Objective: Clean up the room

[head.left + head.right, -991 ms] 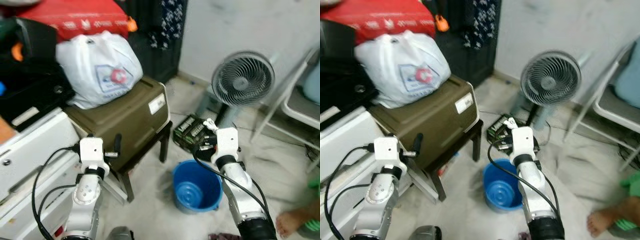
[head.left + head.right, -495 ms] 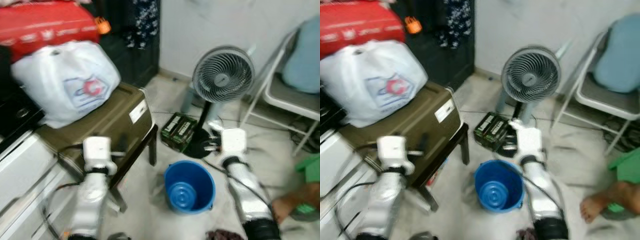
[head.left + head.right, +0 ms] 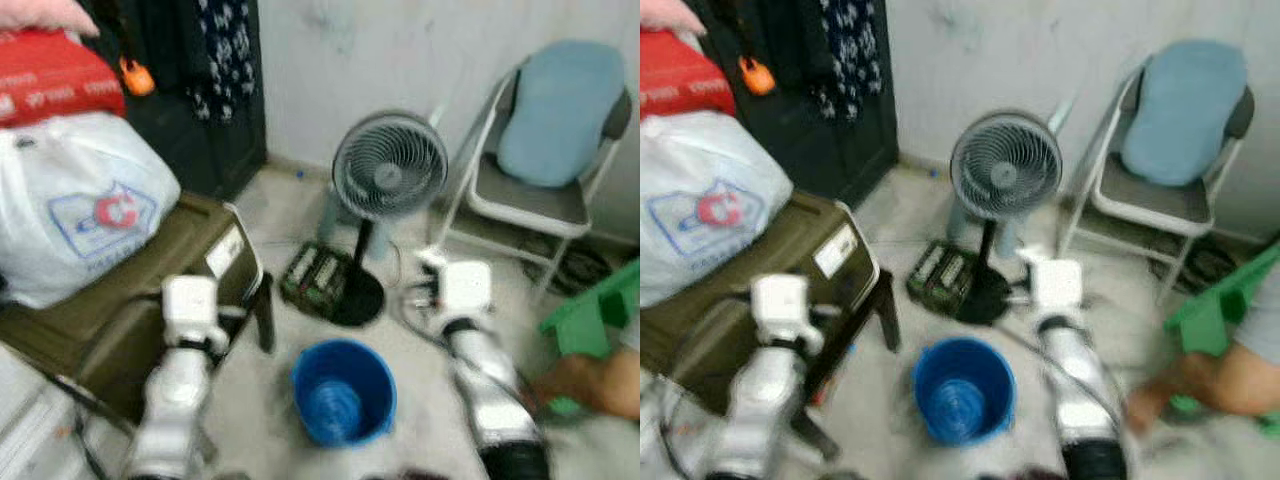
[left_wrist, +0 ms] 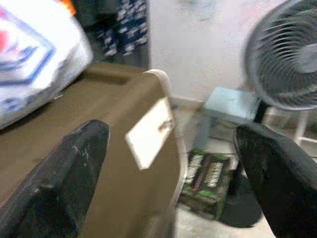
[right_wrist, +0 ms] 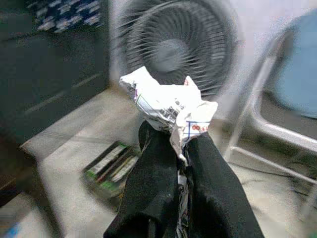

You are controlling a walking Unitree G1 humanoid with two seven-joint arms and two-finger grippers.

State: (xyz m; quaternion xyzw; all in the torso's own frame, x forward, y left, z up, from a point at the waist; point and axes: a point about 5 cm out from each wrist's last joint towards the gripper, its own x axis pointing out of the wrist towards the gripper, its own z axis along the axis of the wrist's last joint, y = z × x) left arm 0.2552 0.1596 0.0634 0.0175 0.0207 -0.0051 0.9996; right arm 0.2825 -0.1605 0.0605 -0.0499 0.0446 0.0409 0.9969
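Right gripper (image 5: 171, 148) is pinching a crumpled white printed paper wad (image 5: 166, 106) — carrying stage; next, releasing over the round blue plastic bucket (image 3: 342, 390). Left gripper (image 4: 173, 173) is idling, fingers spread.

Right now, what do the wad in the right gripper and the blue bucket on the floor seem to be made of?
The wad pinched in the right gripper looks like crumpled printed paper: white, matte, sharply creased, with small print. The blue bucket looks like moulded plastic: uniform colour, smooth, slightly glossy wall, though blur leaves that open.
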